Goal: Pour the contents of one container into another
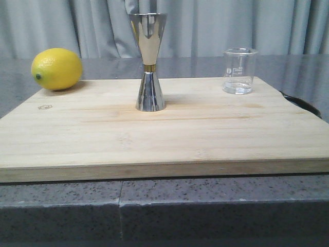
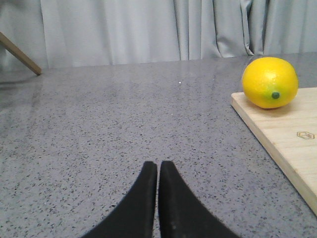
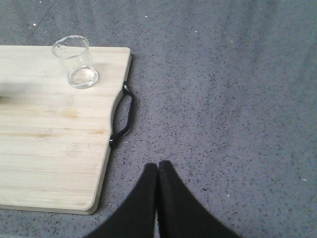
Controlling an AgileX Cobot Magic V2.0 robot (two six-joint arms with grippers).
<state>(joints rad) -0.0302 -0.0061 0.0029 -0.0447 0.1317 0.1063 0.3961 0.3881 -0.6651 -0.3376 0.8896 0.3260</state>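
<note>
**Both grippers closed and empty, off the board**

We see the glass beaker [image 1: 239, 71] upright at the cutting board's [image 1: 154, 139] far right corner, the steel jigger [image 1: 149, 62] standing mid-board, well apart. Our left gripper [image 2: 158, 171] and right gripper [image 3: 158, 173] sit over bare countertop [image 2: 124, 124], fingers pressed together, holding nothing. A lemon [image 1: 56, 69] rests far left.

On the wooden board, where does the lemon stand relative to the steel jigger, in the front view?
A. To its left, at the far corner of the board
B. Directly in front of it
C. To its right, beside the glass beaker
A: the lemon sits at the board's far left corner, left of the jigger; the beaker is at the right.
</note>
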